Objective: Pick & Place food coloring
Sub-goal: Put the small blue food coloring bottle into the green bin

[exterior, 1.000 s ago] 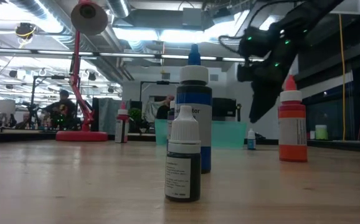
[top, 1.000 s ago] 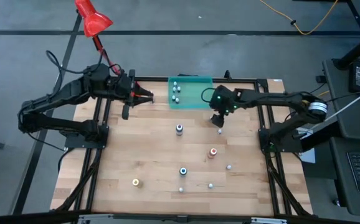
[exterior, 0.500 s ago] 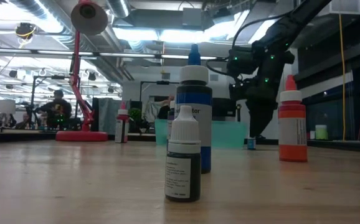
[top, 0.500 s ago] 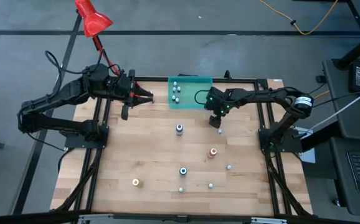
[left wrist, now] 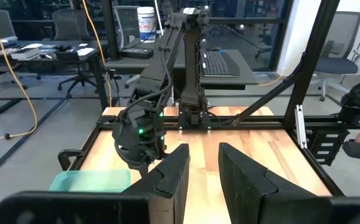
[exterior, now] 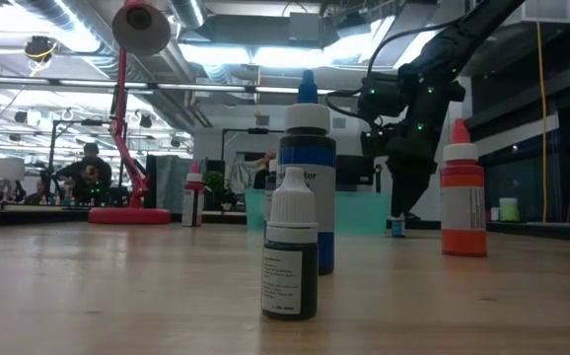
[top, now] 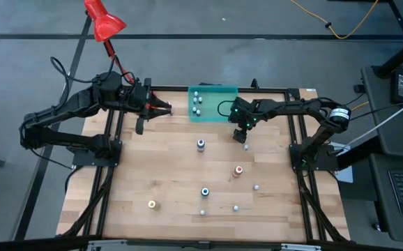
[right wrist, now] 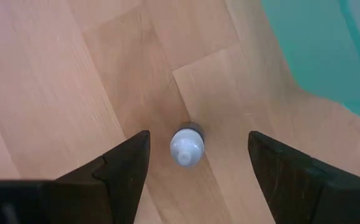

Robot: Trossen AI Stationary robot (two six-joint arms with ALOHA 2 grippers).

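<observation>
Food coloring bottles stand scattered on the wooden table (top: pixel 166 174), among them a blue-capped one (top: pixel 205 191), a red-orange one (top: pixel 238 169) and a yellow one (top: pixel 152 204). Several more stand in the teal tray (top: pixel 219 104) at the far edge. My right gripper (right wrist: pixel 198 135) points down, open, just in front of the tray. One tiny whitish-capped bottle (right wrist: pixel 187 146) stands upright on its base between its fingers, untouched. In the low view this bottle (exterior: pixel 396 228) is under the gripper (exterior: pixel 400 209). My left gripper (top: pixel 165 108) waits high at the far left, its fingers (left wrist: pixel 174 174) slightly apart and empty.
A red desk lamp (top: pixel 104 21) stands beyond the table's far left corner. Black frame rails (top: pixel 111 160) run along the table's left and right sides. The tray's near wall (right wrist: pixel 329 56) lies close to my right gripper. Bare wood lies at the near left.
My right gripper has come down and a little toward the tray, tipping more steeply downward. Its open fingers now stand on either side of the tiny bottle. It has kept still for the last half second. The bottle has not moved.
</observation>
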